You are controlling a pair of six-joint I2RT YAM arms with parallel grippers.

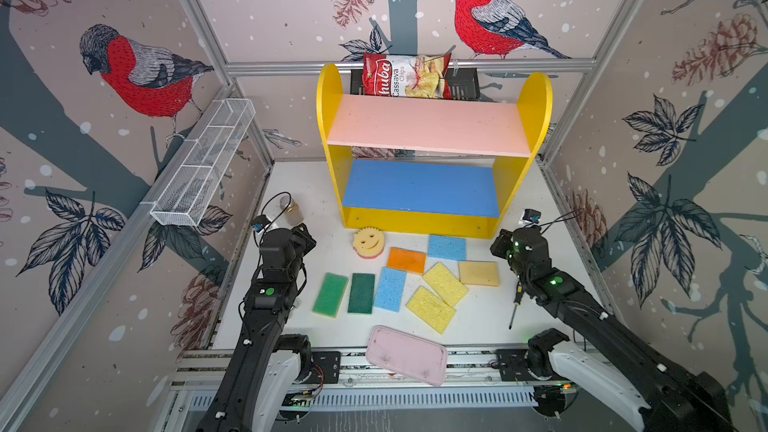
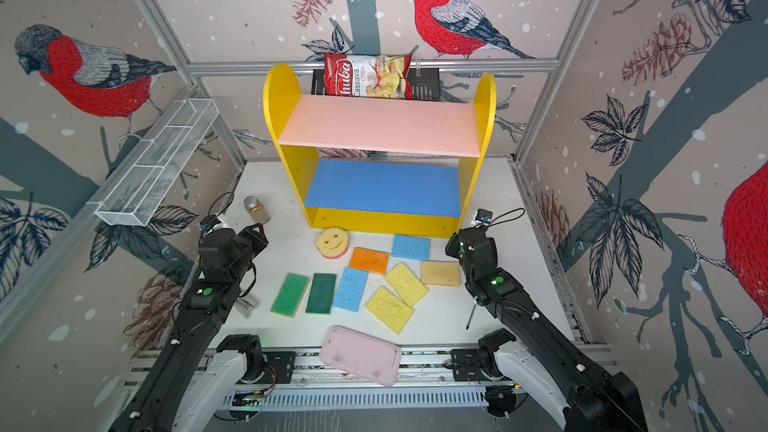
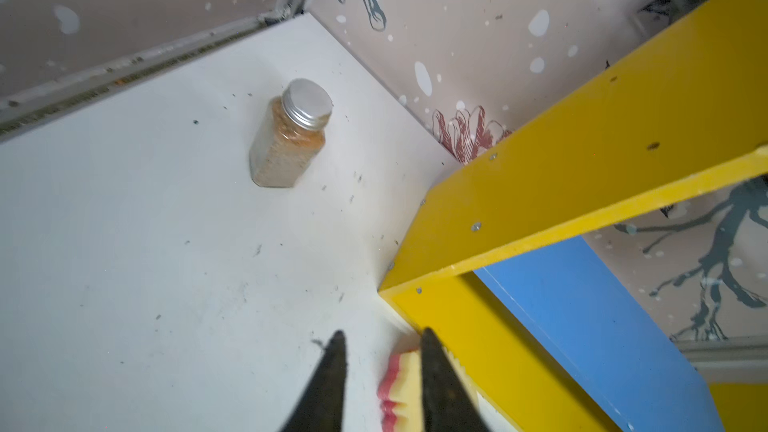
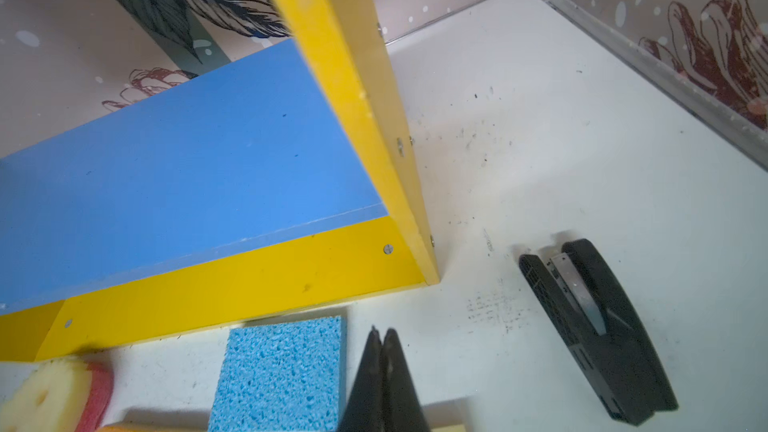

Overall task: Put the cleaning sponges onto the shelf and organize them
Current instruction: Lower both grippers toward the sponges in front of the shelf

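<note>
Several sponges lie flat on the white table in front of the shelf [image 1: 428, 124]. They are a smiley-face sponge [image 1: 368, 243], an orange one [image 1: 406, 260], two blue ones [image 1: 446, 247] [image 1: 390, 288], a tan one [image 1: 478, 273], two yellow ones [image 1: 444, 284] [image 1: 431, 309], and two green ones [image 1: 361, 292] [image 1: 330, 295]. The shelf's pink and blue boards are bare. My left gripper [image 3: 383, 331] hovers left of the smiley sponge [image 3: 399, 384], jaws a little apart and empty. My right gripper [image 4: 381, 330] is shut and empty, just right of the blue sponge [image 4: 282, 376].
A spice jar [image 3: 291, 135] stands at the back left of the table. A black stapler [image 4: 598, 326] lies near the shelf's right foot. A pink tray [image 1: 406, 355] overhangs the front edge. A thin dark tool [image 1: 515, 305] lies front right. A wire rack [image 1: 203, 164] hangs on the left wall.
</note>
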